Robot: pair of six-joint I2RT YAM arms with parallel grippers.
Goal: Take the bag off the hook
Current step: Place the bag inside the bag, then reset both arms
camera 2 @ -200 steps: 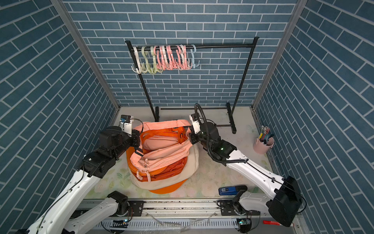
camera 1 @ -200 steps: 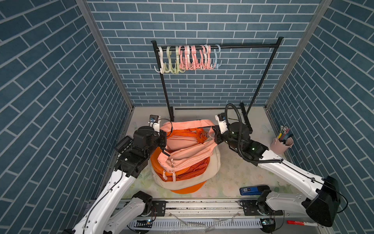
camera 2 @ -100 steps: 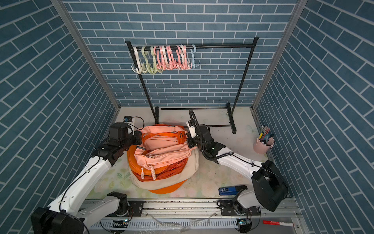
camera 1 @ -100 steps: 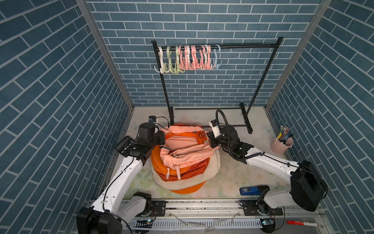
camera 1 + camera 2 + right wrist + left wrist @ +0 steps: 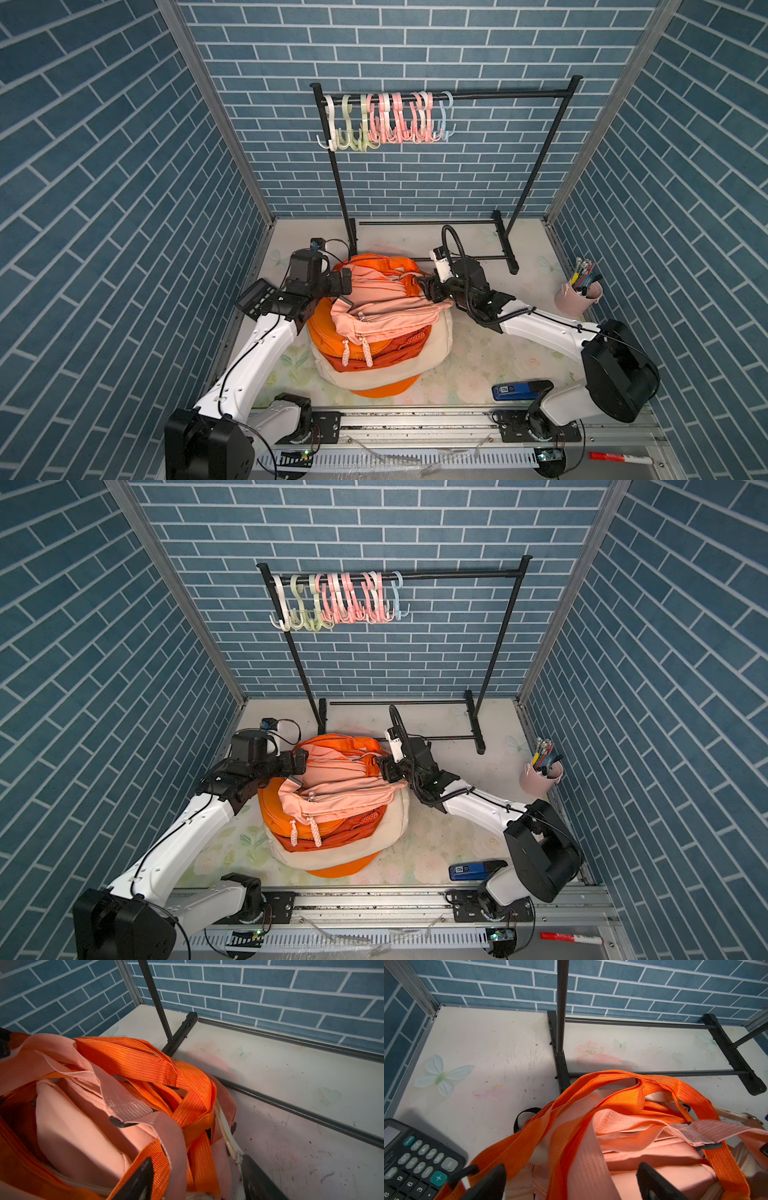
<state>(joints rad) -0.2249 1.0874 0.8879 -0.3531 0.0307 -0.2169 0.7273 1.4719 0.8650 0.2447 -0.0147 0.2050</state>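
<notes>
A pink bag (image 5: pixel 386 307) (image 5: pixel 332 787) lies on top of an orange bag and a cream bag on the table, below the rack. Several coloured hooks (image 5: pixel 386 118) (image 5: pixel 340 600) hang on the rack's rail, and no bag hangs from any of them. My left gripper (image 5: pixel 345 288) (image 5: pixel 297 768) (image 5: pixel 571 1167) is open at the pile's left side, with pink and orange straps loose between its fingers. My right gripper (image 5: pixel 428 289) (image 5: pixel 384 769) (image 5: pixel 197 1159) is open at the pile's right side, also astride loose straps.
The black rack's base bars (image 5: pixel 507 241) lie just behind the pile. A calculator (image 5: pixel 415 1159) rests by my left arm. At the right wall stands a pink cup of pens (image 5: pixel 577 297). A blue stapler-like object (image 5: pixel 519 390) lies front right.
Both grippers held the pink bag's straps up a second ago. They came down to the pile and opened, and the bag settled onto the other bags.
</notes>
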